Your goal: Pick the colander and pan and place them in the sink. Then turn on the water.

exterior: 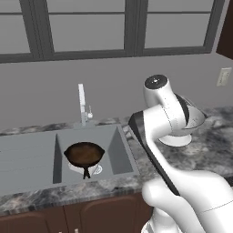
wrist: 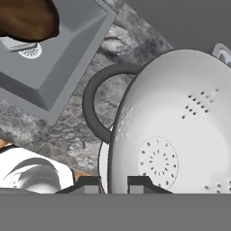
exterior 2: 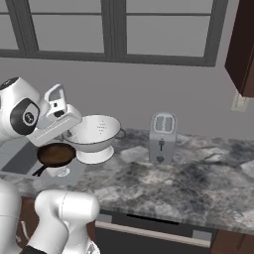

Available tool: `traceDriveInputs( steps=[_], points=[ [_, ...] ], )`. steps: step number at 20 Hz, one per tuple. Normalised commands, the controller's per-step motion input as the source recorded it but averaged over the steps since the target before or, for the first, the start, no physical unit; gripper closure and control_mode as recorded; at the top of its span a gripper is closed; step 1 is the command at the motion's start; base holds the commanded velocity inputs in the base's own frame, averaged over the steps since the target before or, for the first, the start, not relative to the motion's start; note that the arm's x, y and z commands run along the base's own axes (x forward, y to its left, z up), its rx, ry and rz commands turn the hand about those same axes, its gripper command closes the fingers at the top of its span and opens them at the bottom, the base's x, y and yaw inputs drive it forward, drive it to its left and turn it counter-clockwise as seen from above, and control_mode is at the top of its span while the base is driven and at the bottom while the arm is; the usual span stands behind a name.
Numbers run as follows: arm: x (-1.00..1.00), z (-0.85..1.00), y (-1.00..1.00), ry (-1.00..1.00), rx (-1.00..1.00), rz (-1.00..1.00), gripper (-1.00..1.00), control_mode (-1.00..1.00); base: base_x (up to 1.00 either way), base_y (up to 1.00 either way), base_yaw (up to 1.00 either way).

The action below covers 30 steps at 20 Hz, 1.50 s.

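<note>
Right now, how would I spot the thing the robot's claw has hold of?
Find the sink under the window, then move right onto the marble counter. There, left of the toaster, sits the colander: a white bowl on a ring foot, dotted with small holes, unlike the dark pan in the basin.

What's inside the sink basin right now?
The pan sits in the sink, its handle pointing toward the front. A pale round drain peeks out beneath it; some of the basin floor shows around the pan. The colander is not inside.
</note>
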Motion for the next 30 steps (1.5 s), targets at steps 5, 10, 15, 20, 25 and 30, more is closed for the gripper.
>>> traceDriveInputs(
  steps=[5, 10, 15, 20, 25, 30],
  points=[
    [0.00, 0.00, 0.00, 0.00, 0.00, 0.00, 1.00, 1.00, 0.24, -0.06, 0.15],
    [0.23, -0.18, 0.12, -0.04, 0.00, 0.10, 1.00, -1.00, 0.11, 0.00, 0.06],
    [0.46, -0.36, 0.41, -0.03, 0.00, 0.19, 1.00, -1.00, 0.00, 0.00, 0.00],
    [0.39, -0.41, 0.57, -0.03, 0.00, 0.20, 1.00, -1.00, 0.00, 0.00, 0.00],
    [0.21, -0.34, 0.72, 0.00, 0.00, 0.19, 1.00, -1.00, 0.00, 0.00, 0.00],
    [0.17, -0.25, 0.76, 0.00, -0.01, 0.16, 1.00, -1.00, 0.00, 0.00, 0.00]
  ],
)
